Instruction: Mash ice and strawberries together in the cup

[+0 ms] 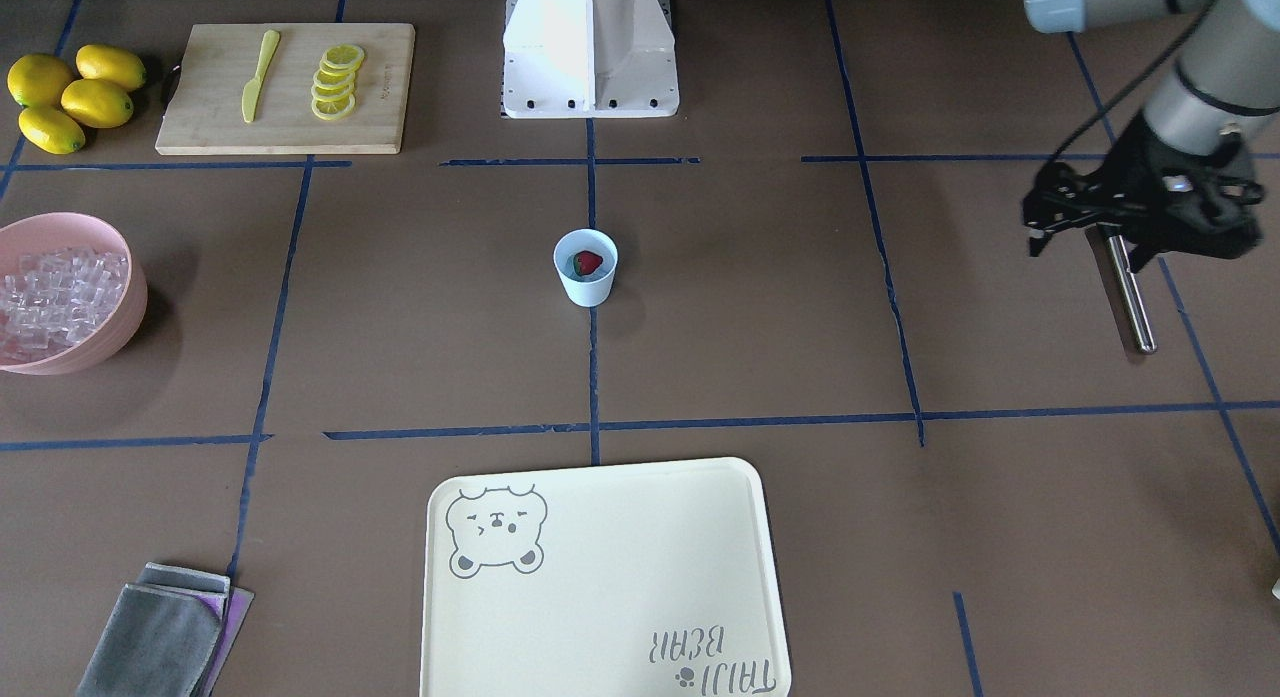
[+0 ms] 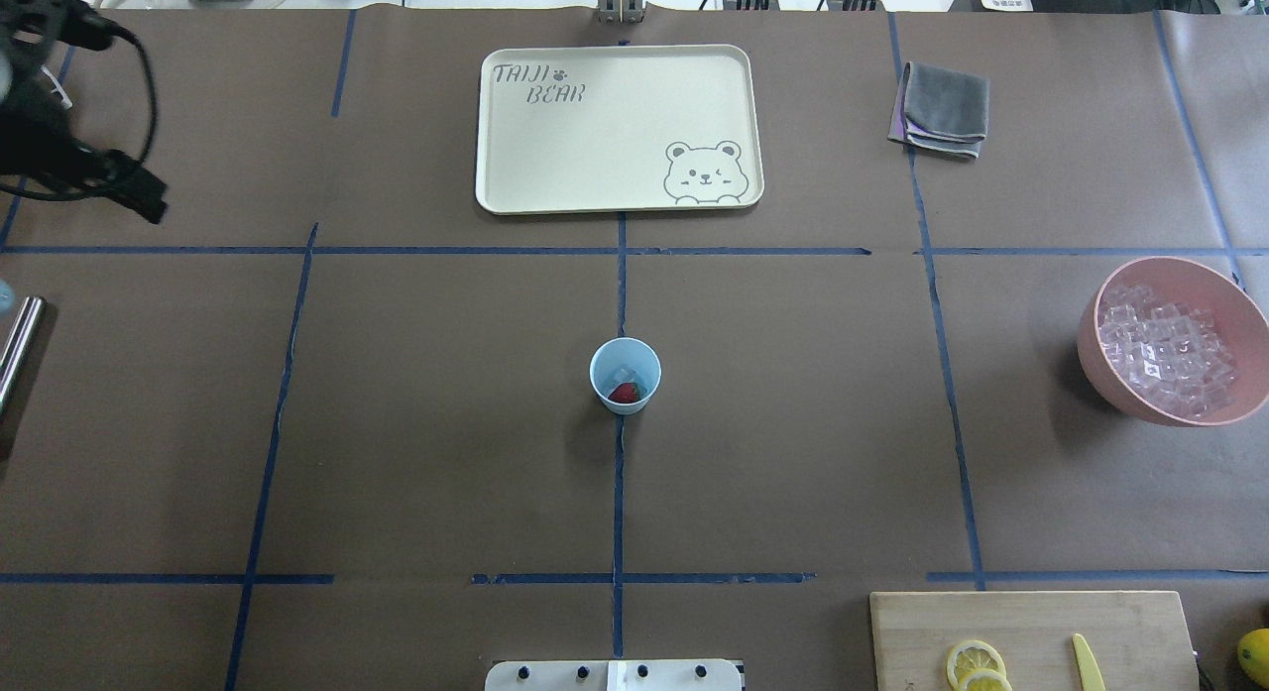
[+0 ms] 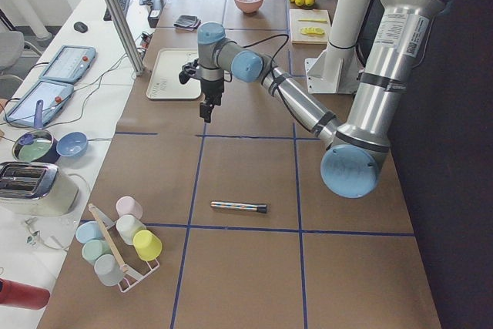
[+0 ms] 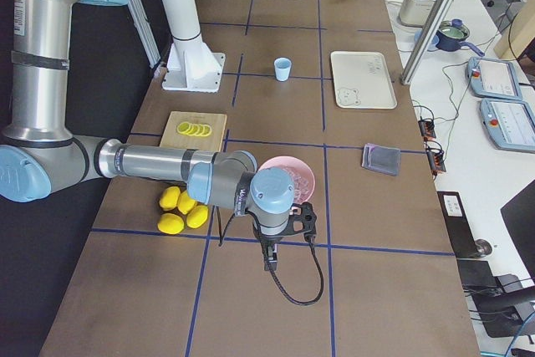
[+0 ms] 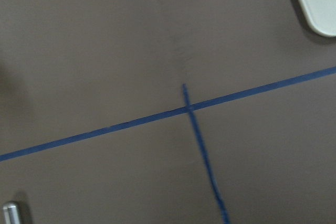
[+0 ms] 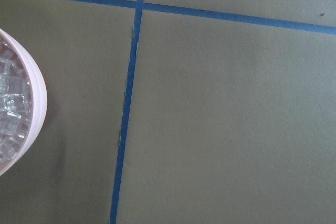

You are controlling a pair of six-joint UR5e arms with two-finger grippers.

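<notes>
— Blue cup (image 2: pixel 599 372), strawberry (image 2: pixel 624 394) and ice (image 2: pixel 626 375) inside, sat mid-table. Nearer arm?
— We judged the left gripper (image 2: pixel 147 197), wide open: steel rod (image 2: pixel 22 344) at its seven o'clock overhead, lying twelve-to-six.

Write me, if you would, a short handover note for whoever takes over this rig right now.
The left pincer hangs over the table, holding nothing; wide open.
The right pincer hovers by the pink bowl of ice; wide open.
The cup stands mid-table with the strawberry and what looks like an ice cube inside.
The metal rod lies on the table near the left pincer.
Done: cup loaded. Left: grasp the rod, mash.
</notes>
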